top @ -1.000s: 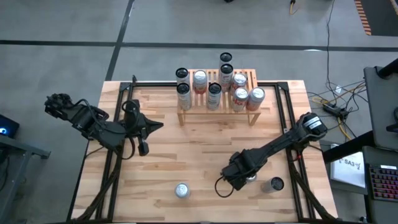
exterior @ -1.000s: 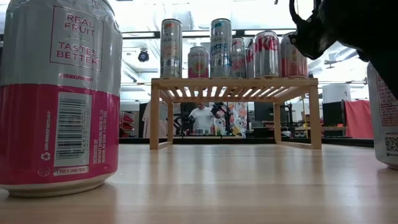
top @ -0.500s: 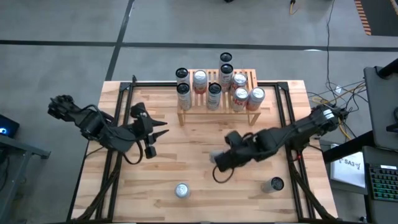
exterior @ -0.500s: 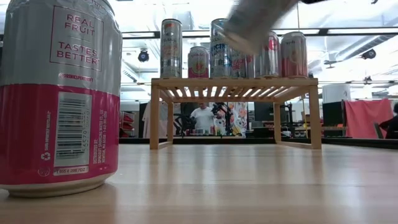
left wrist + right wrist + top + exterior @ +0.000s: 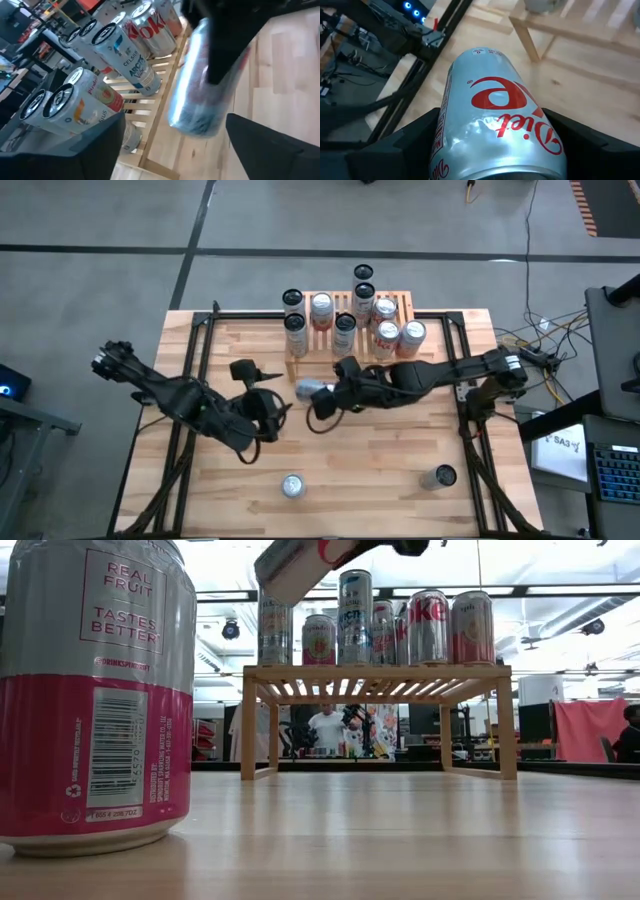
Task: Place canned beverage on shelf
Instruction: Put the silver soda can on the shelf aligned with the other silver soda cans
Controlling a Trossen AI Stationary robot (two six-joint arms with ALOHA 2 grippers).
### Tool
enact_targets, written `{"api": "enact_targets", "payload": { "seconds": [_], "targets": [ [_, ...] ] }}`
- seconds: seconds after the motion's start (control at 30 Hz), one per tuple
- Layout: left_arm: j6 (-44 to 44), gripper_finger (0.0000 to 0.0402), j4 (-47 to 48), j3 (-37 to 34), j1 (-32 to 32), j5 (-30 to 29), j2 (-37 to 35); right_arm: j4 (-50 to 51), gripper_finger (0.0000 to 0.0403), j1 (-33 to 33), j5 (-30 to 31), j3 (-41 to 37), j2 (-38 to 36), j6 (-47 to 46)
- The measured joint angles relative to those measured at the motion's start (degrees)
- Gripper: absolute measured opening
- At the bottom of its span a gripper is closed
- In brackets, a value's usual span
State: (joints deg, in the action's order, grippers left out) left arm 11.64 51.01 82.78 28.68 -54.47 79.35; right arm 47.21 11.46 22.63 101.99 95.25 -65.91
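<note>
"Diet Coke" can [image 5: 500, 125] in right gripper [image 5: 322, 392]

The right gripper [image 5: 325, 392] is travelling from the lower right of the high view toward the centre, and it is now arriving just below the front edge of the shelf [image 5: 400, 363]. It is carrying a silver Diet Coke can [image 5: 311, 389] that is lying sideways between its fingers, lifted off the table. In the low view this can [image 5: 293, 565] is now showing tilted at the top, left of the middle, where one second ago it was at the right edge, beneath the dark arm. The left gripper [image 5: 272, 411] is also moving from the left side toward the centre, and its fingers are spreading apart from shut.
</note>
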Motion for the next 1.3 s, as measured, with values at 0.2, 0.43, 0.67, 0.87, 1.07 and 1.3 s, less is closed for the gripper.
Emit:
{"api": "enact_targets", "payload": {
  "seconds": [0.2,0.43,0.67,0.87,1.07,1.3],
  "targets": [
    [1.4,0.0359,0.0,0.0,-0.5,0.0,2.5,-1.4,0.0295,-2.1,0.1,2.9,1.6,2.9],
    [2.0,0.0364,0.0,0.0,-1.9,-0.1,4.0,-2.9,0.0295,-3.2,0.1,6.3,3.2,3.6],
    [-0.1,0.0364,0.0,0.0,-3.3,-0.5,5.8,-3.4,0.0295,-3.2,-3.1,8.3,4.7,1.2],
    [0.3,0.0363,0.0,0.0,-4.1,-0.4,5.9,-7.0,0.0295,-3.2,-6.3,8.1,5.2,0.1],
    [-0.2,0.0341,0.2,0.0,-4.2,-0.4,5.9,-7.9,0.0295,-3.2,-6.7,8.2,5.3,0.1],
    [0.1,0.0297,0.6,0.0,-4.4,-0.5,5.9,-8.8,0.0295,-3.2,-7.7,8.2,5.3,0.8]
  ]
}}
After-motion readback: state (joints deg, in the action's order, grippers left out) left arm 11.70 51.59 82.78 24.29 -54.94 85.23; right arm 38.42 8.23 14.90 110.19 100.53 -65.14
